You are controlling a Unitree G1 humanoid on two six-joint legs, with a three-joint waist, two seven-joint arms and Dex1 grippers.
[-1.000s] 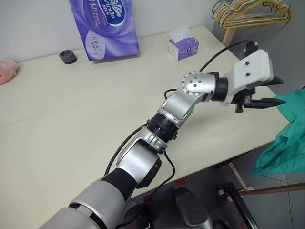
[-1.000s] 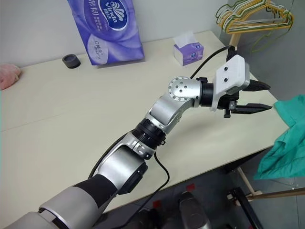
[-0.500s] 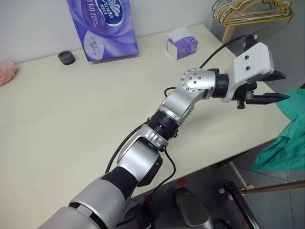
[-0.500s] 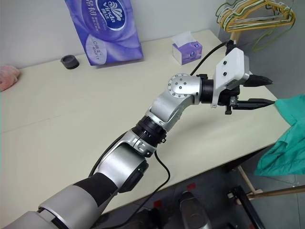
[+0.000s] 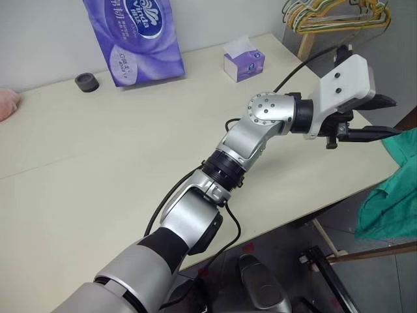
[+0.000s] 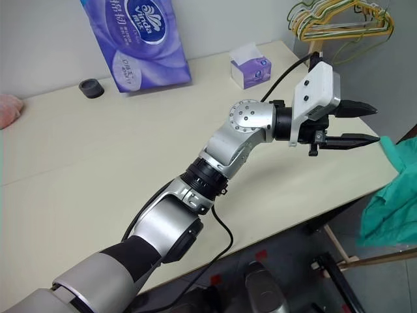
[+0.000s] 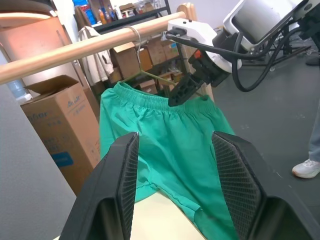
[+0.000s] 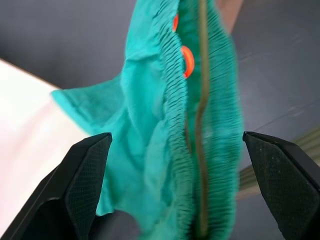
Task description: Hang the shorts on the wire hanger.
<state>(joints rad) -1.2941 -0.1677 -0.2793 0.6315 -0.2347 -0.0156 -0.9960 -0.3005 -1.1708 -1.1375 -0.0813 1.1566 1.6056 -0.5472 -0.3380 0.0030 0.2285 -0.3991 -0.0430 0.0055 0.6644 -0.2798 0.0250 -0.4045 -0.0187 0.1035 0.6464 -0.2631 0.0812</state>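
Observation:
The teal-green shorts (image 7: 170,135) hang by their gathered waistband from the thin wire hanger (image 7: 134,36), whose hook sits over a wooden rod (image 7: 75,50). Just past the table's right corner, part of the shorts (image 5: 394,202) shows. My right gripper (image 7: 182,92) hovers at the waistband's top edge. Its fingers stand wide open in its wrist view, the right gripper (image 8: 176,136) held clear of the cloth, and a thin wire line runs along the waistband. My left gripper (image 5: 394,116) points at the shorts from over the table edge, open with nothing between its fingers.
The cream table (image 5: 98,163) carries a purple tissue pack (image 5: 133,32), a small tissue box (image 5: 244,62), a black ring (image 5: 86,81) and a pink cloth (image 5: 8,104). Pastel hangers (image 5: 332,14) hang at the back right. A cardboard box (image 7: 55,125) stands behind the shorts. A person's shoe (image 7: 306,167) shows nearby.
The whole picture has shifted a little, so the camera moved. My left gripper keeps its place and stays open. The shorts hang as before.

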